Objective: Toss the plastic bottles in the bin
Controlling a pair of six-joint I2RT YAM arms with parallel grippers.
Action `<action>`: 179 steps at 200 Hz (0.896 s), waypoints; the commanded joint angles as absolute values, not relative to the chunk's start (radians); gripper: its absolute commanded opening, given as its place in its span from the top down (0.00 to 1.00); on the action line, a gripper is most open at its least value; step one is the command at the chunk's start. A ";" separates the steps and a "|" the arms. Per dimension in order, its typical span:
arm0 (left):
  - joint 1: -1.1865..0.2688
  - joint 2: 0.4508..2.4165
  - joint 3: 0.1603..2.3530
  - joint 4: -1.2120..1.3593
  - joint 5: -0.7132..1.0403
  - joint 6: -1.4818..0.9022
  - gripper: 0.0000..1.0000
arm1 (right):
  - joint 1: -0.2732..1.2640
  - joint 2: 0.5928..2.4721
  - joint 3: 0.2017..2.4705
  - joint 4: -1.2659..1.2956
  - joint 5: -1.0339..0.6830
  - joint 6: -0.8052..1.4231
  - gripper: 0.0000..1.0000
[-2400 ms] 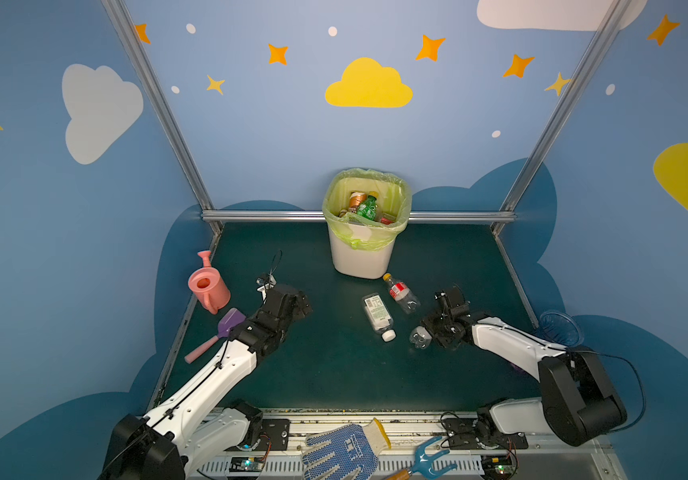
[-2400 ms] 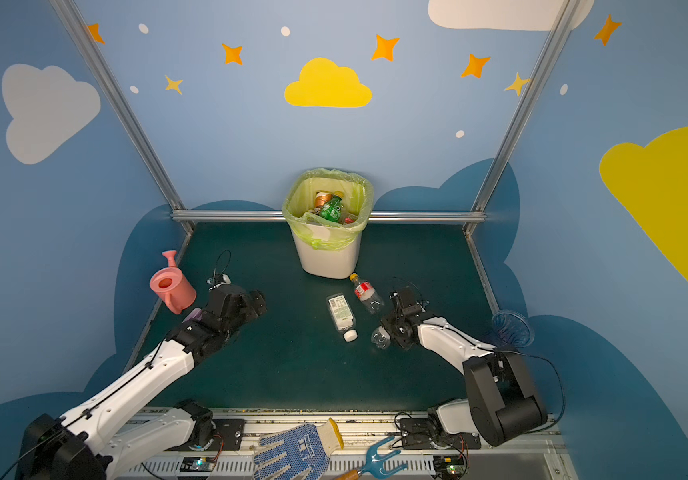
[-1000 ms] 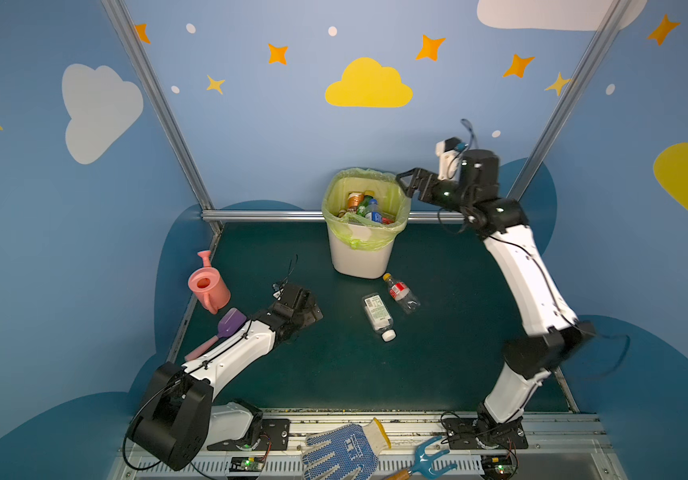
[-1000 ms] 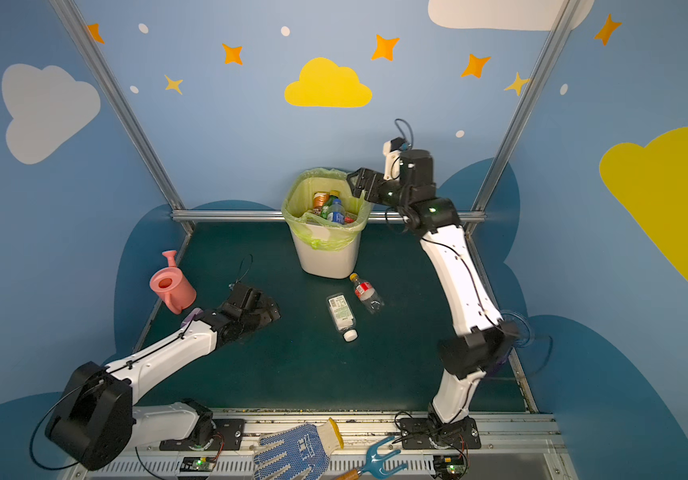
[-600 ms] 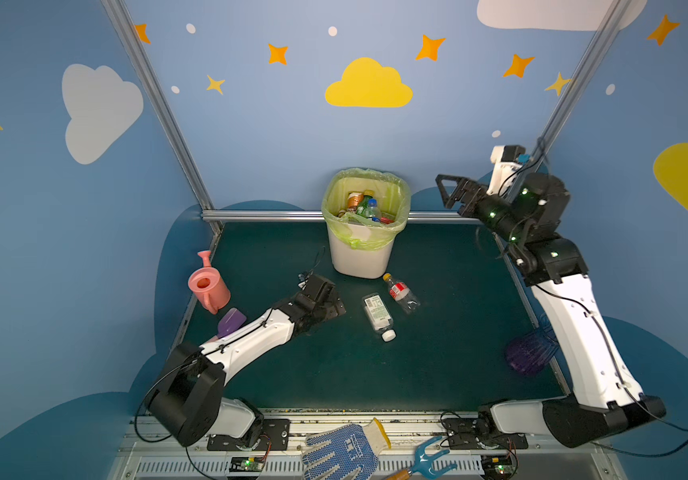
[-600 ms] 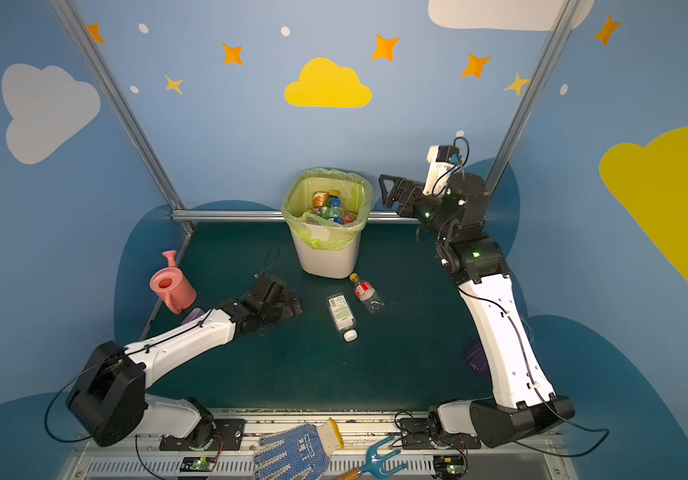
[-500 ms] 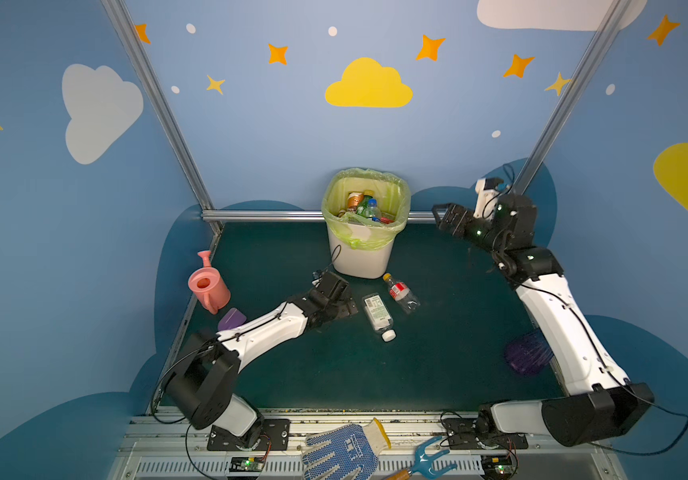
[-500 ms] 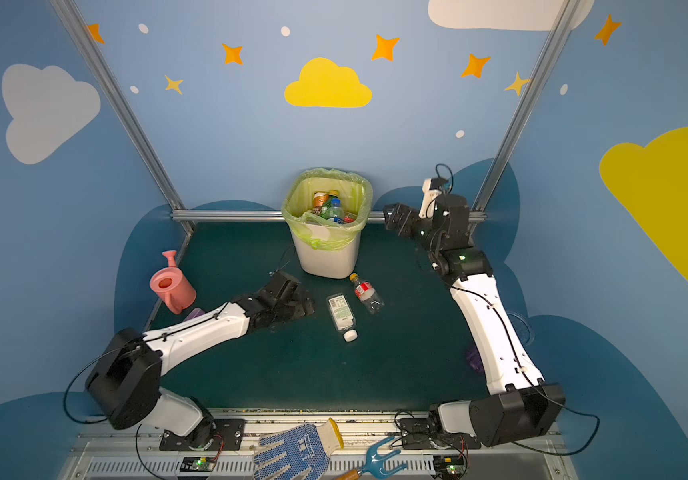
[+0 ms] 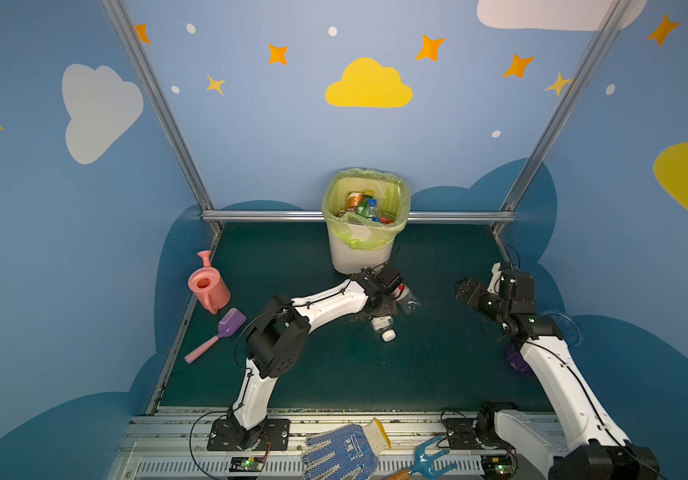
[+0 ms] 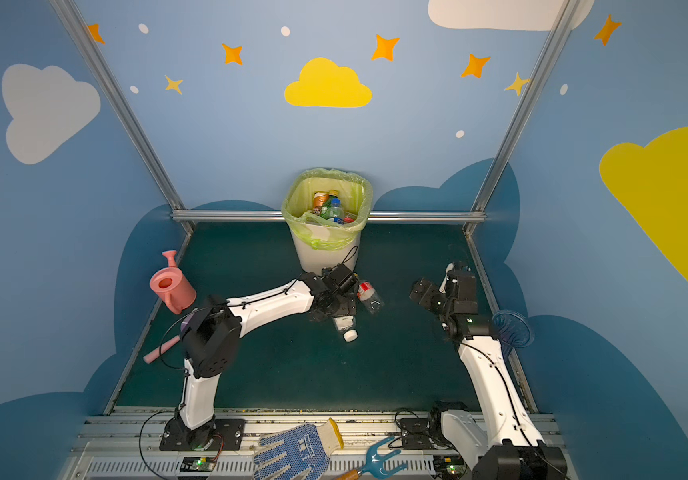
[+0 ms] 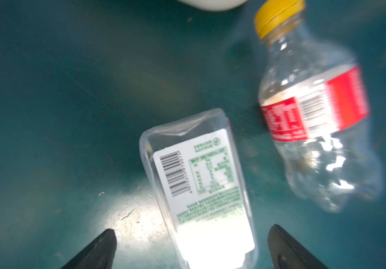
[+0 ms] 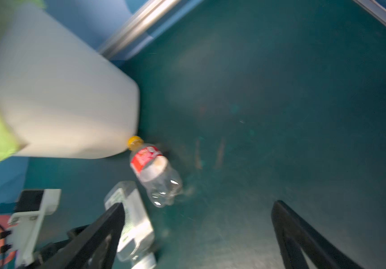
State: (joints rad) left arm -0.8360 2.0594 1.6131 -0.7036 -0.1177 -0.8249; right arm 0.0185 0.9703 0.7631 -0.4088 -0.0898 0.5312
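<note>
Straddling flat bottle [image 11: 199, 186], left pincer [image 11: 192, 246] spread wide

Both top views are evenly lit and sharp, with straight frame posts bowing at the edges. Left wrist view: glare blows out the white-labelled bottle [image 11: 201, 186] and makes a bright patch on the bench [image 11: 126, 216]. Right wrist view is smeared, especially the bin [image 12: 59, 104].

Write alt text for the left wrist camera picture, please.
Two empty clear bottles lie on a dark green mat: a flat bottle with a white and green label between the open left hand's black fingertips, and a yellow-capped bottle with a red label beside it.
</note>
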 commanded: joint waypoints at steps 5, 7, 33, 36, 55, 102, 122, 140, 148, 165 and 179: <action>-0.836 2.116 1.683 -0.816 -0.148 -0.841 0.00 | -0.029 0.914 0.725 -0.420 -0.114 0.545 0.02; -0.835 2.120 1.688 -0.818 -0.151 -0.841 0.00 | -0.034 0.911 0.722 -0.420 -0.118 0.544 0.02; -0.836 2.175 1.752 -0.855 -0.168 -0.835 0.01 | -0.087 0.902 0.705 -0.421 -0.163 0.543 0.02; -0.836 2.180 1.756 -0.857 -0.170 -0.833 0.01 | -0.089 0.903 0.703 -0.420 -0.166 0.544 0.02; -0.834 2.202 1.775 -0.856 -0.170 -0.823 0.02 | -0.110 0.912 0.696 -0.421 -0.186 0.539 0.02; -0.827 2.188 1.757 -0.842 -0.152 -0.807 0.03 | -0.126 0.912 0.684 -0.426 -0.197 0.543 0.02; -0.824 2.192 1.764 -0.829 -0.140 -0.799 0.03 | -0.129 0.915 0.681 -0.420 -0.201 0.548 0.02; -0.821 2.214 1.784 -0.836 -0.130 -0.788 0.05 | -0.130 0.918 0.681 -0.420 -0.202 0.549 0.02; -0.819 2.224 1.789 -0.835 -0.114 -0.776 0.10 | -0.132 0.917 0.681 -0.420 -0.202 0.549 0.02; -0.808 2.238 1.789 -0.836 -0.085 -0.763 0.25 | -0.136 0.913 0.678 -0.425 -0.202 0.549 0.02; -0.799 2.228 1.761 -0.818 -0.068 -0.760 0.34 | -0.139 0.910 0.676 -0.426 -0.204 0.548 0.02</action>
